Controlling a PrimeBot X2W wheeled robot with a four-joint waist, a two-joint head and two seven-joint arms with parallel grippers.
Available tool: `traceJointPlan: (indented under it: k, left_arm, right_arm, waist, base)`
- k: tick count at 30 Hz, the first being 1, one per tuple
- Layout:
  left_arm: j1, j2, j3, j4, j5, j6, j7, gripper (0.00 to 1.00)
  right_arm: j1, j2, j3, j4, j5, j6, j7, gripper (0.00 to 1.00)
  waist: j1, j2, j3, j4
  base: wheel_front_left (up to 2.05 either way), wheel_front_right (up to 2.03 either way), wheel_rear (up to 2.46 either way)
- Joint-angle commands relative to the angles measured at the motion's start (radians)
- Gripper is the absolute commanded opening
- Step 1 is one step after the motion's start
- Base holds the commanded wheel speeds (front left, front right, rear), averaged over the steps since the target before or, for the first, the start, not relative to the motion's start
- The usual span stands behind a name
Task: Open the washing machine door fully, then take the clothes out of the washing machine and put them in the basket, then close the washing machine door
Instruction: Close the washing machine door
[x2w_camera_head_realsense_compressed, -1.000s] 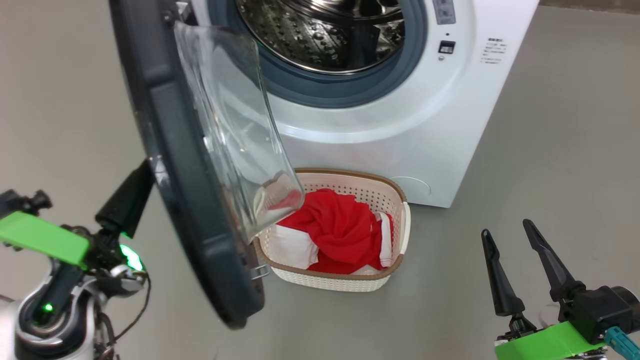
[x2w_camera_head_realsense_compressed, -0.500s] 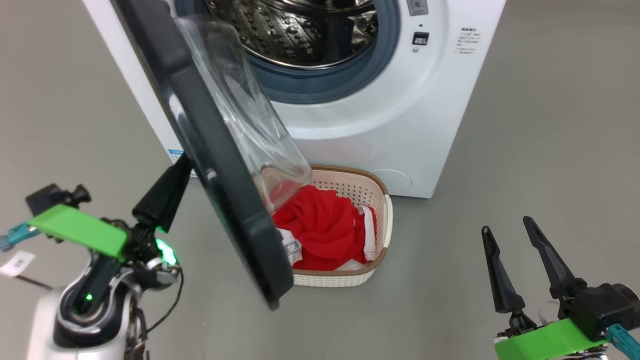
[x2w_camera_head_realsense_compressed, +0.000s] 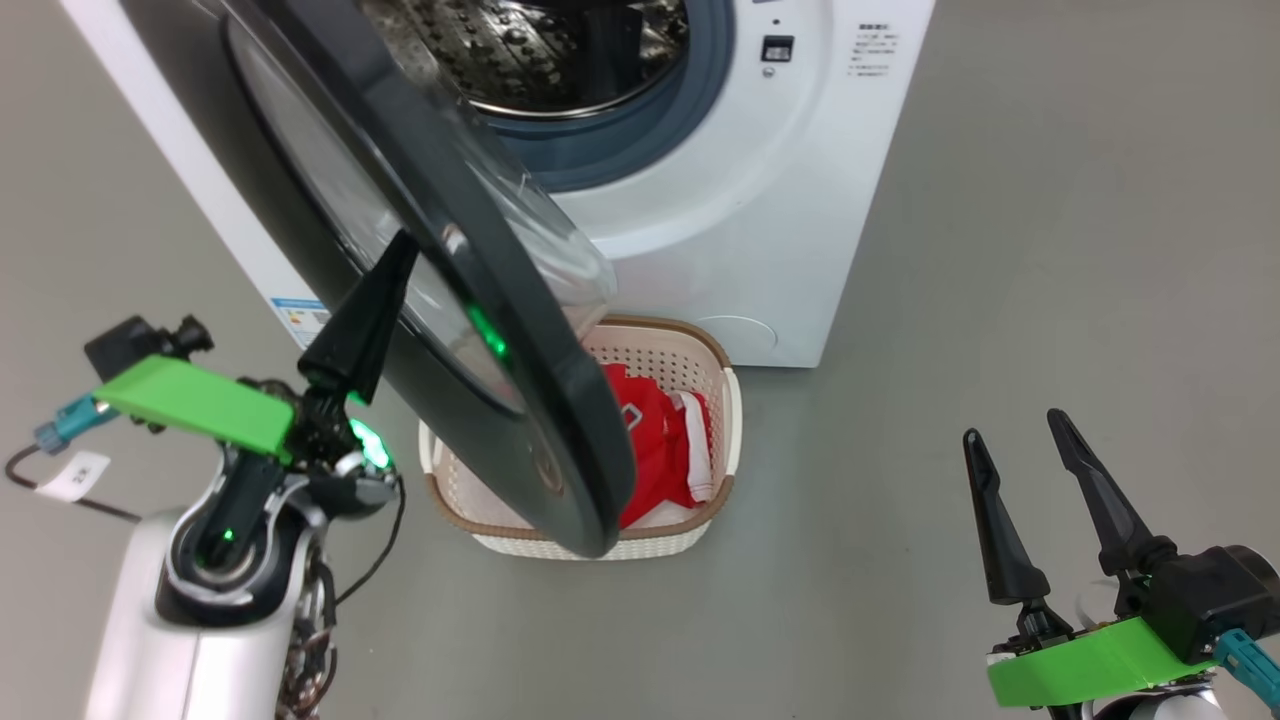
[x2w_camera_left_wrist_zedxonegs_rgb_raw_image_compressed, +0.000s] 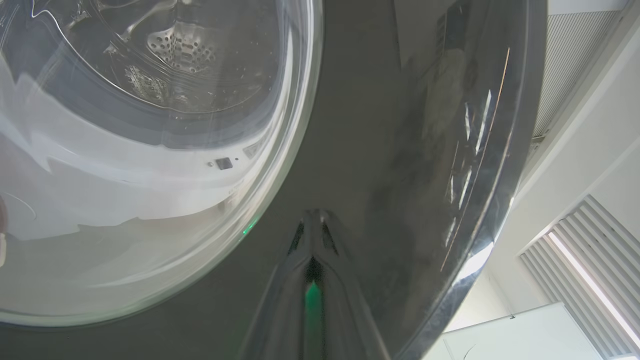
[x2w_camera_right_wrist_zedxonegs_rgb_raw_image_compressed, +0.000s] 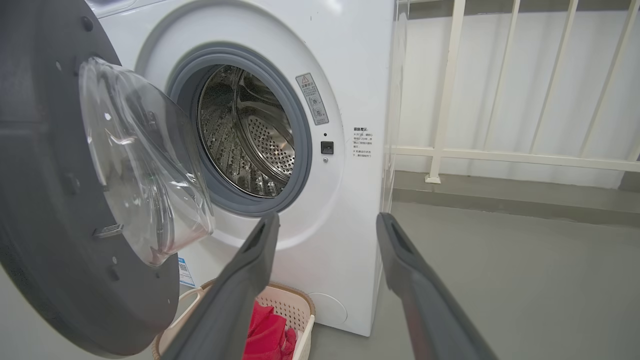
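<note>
Left pincer (x2w_camera_head_realsense_compressed: 398, 255) is pinched right shut and holds nothing. Its tips are set against the outer face of the washing machine door (x2w_camera_head_realsense_compressed: 560, 440). The left wrist view has them meeting their own reflection on the glossy black rim, just beside the glass bowl. The door stands half-swung, its lower edge near the left side of the basket (x2w_camera_head_realsense_compressed: 733, 430), which sits on the floor just in front of the washing machine (x2w_camera_head_realsense_compressed: 720, 220). The red clothes (x2w_camera_head_realsense_compressed: 655, 450) lie in that basket, and the steel drum (x2w_camera_head_realsense_compressed: 540, 50) looks empty from here (I'd say only the closing is left). Right pincer (x2w_camera_head_realsense_compressed: 1010, 430) is spread wide and empty, well off to the right.

Now, that door: rigid, hinged on the left, likely with some weight, and the gloss will be slippery under closed tips. My call is to push on the black rim out toward the free edge, not on the glass, and expect a firm last press to latch.
</note>
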Motion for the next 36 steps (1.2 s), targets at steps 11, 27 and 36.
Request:
traceJointPlan:
  k: [11, 27, 36]
  left_arm:
    - [-0.157, 0.018, -0.019, 0.075, -0.046, -0.067, -0.071, 0.0]
    - [-0.326, 0.024, 0.005, 0.263, -0.034, -0.122, -0.127, 0.0]
    - [-0.415, 0.039, 0.023, 0.349, -0.025, -0.14, -0.143, 0.0]
  right_arm:
    - [-0.046, -0.012, 0.036, -0.022, 0.014, 0.006, -0.006, 1.0]
    - [-0.059, -0.012, 0.045, -0.022, 0.011, 0.006, -0.006, 1.0]
    - [-0.069, -0.012, 0.048, -0.023, 0.014, 0.006, -0.006, 1.0]
  waist:
    - [0.0, 0.0, 0.028, -0.067]
    - [0.0, 0.0, 0.073, -0.17]
    - [0.0, 0.0, 0.1, -0.211]
  base:
    - [0.0, 0.0, 0.0]
    - [0.0, 0.0, 0.0]
    - [0.0, 0.0, 0.0]
